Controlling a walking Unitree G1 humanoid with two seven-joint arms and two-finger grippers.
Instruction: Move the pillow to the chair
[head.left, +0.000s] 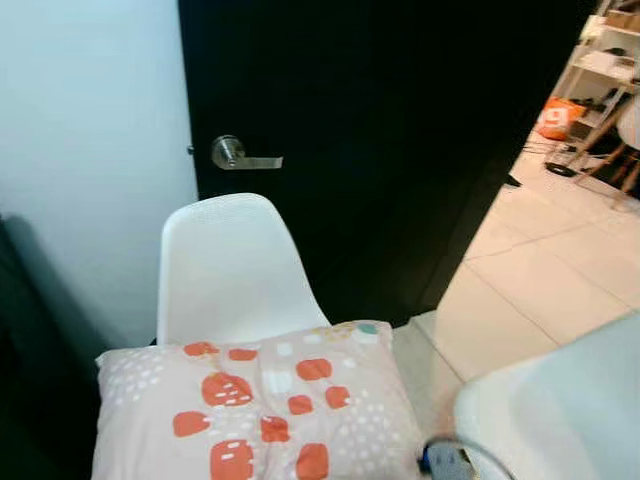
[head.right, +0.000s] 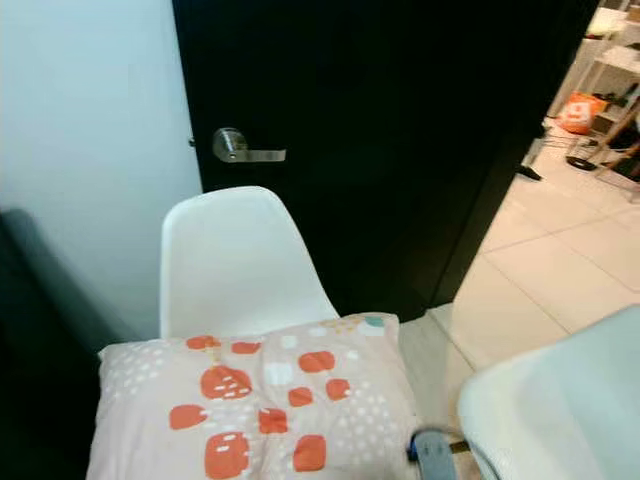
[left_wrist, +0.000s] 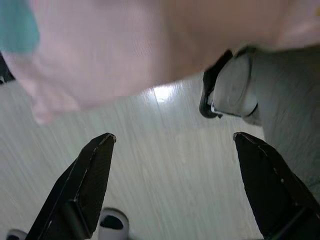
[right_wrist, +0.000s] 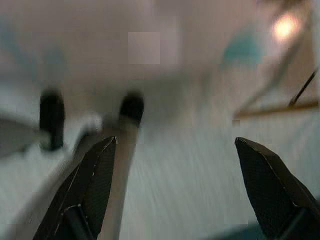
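A black door (head.left: 400, 150) stands ahead with a silver lever handle (head.left: 240, 155) near its left edge, beside a pale wall (head.left: 90, 150). To the right, a light tiled floor (head.left: 560, 270) runs back to white shelving (head.left: 610, 60), an orange bag (head.left: 558, 118) and wooden legs (head.left: 610, 160).

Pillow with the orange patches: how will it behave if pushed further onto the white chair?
The pale pink fabric pillow with orange patches looks puffy and creased, so probably soft and light, deforming rather than sliding stiffly. It overhangs the white plastic chair on both sides, so its edges may droop or it could slip off.
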